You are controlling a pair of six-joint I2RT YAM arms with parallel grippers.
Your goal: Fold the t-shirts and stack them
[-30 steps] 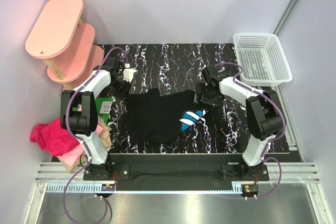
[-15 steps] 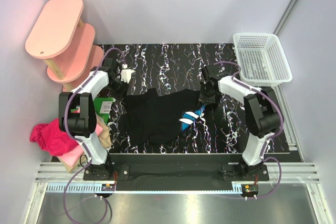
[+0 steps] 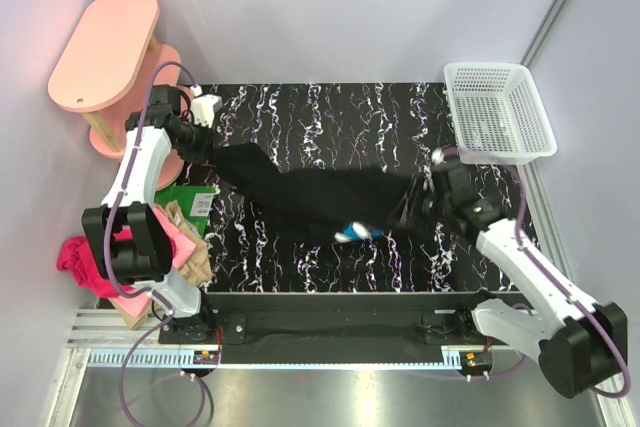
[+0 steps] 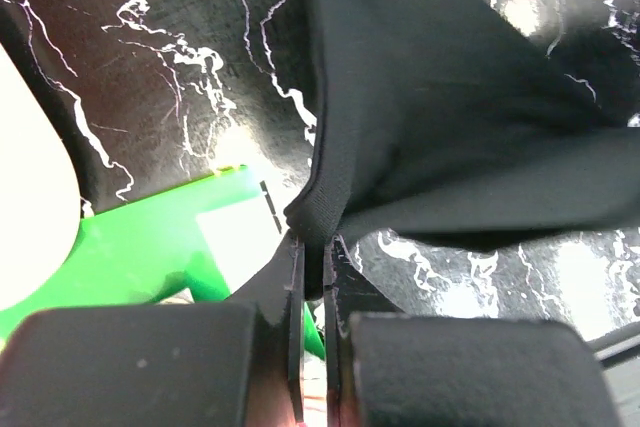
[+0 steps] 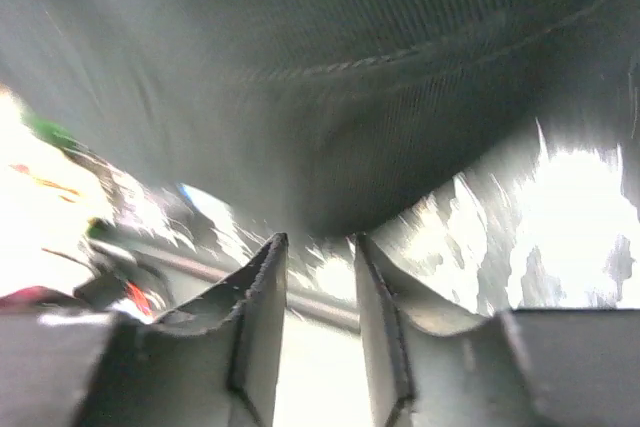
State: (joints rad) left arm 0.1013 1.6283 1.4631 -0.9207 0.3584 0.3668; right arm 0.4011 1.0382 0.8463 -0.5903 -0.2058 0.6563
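The black t-shirt (image 3: 310, 197) hangs stretched in a band across the marbled table (image 3: 330, 112), with a blue and white patch (image 3: 360, 232) at its lower edge. My left gripper (image 3: 200, 142) is shut on the shirt's far left corner; in the left wrist view the hem (image 4: 320, 187) is pinched between the tips of the gripper (image 4: 315, 247). My right gripper (image 3: 415, 205) is open and empty at the shirt's right end; in the blurred right wrist view the cloth (image 5: 330, 77) reaches down to its tips (image 5: 318, 239). More tees lie piled at the near left: magenta (image 3: 85, 257), pink (image 3: 135, 302) and tan (image 3: 192, 247).
A flat green packet (image 3: 185, 197) with a white label lies at the table's left edge, under the left gripper (image 4: 130, 247). A pink tiered shelf (image 3: 105, 47) stands at the far left. A white basket (image 3: 500, 112) sits at the far right.
The left gripper rose and moved far left with the shirt corner. The right arm swung back toward the near right. The shirt went from crumpled to stretched out.
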